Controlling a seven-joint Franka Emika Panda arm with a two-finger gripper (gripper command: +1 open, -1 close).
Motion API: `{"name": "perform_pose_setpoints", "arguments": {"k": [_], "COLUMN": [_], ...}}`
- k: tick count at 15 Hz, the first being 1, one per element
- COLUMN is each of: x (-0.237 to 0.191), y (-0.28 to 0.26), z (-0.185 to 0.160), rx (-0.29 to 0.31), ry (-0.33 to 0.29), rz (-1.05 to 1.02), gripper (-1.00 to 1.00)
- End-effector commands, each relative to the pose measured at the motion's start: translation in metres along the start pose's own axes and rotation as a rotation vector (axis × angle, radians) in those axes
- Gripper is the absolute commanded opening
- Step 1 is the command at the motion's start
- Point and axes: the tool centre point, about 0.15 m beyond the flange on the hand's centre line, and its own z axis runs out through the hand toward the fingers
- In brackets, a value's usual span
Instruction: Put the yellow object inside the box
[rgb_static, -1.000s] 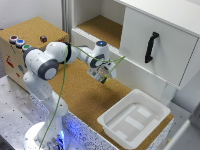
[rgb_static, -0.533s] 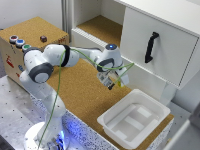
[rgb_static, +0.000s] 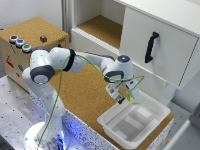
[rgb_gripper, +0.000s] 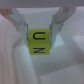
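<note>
The yellow object (rgb_gripper: 38, 42) is a small yellow cube with black letters; in the wrist view it sits clamped between my two fingers (rgb_gripper: 19, 24). My gripper (rgb_static: 121, 98) is shut on it and hangs just above the far rim of the box (rgb_static: 155, 111), a shallow white bin with a ridged floor. The white floor of the box (rgb_gripper: 62, 62) fills the wrist view behind the cube. From the exterior view the cube is too small to make out between the fingers.
A white cabinet (rgb_static: 150, 45) with a black handle (rgb_static: 151, 47) stands behind the box, with an open cork-floored shelf (rgb_static: 102, 29) beside it. A cork-topped wooden box with coloured buttons (rgb_static: 30, 42) sits at the exterior view's left. A yellow-green cable (rgb_static: 62, 90) runs along the arm.
The arm has swung toward the exterior view's right and upward, carrying the cube from over the cork surface to the rim of the white bin.
</note>
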Motion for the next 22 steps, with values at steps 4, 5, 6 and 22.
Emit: {"name": "perform_pose_setpoints", "arguments": {"k": [4, 5, 6, 22], "x": [0.031, 0.032, 0.033, 0.027], "y": [0.016, 0.011, 0.008, -0.072], "z": [0.094, 0.097, 0.098, -0.114], "rx": [0.163, 0.173, 0.185, 0.151], "ry": [-0.165, -0.157, -0.152, 0.155], "rz": [-0.306, -0.334, -0.338, -0.383], "gripper": [-1.00, -1.00, 1.00, 1.00]}}
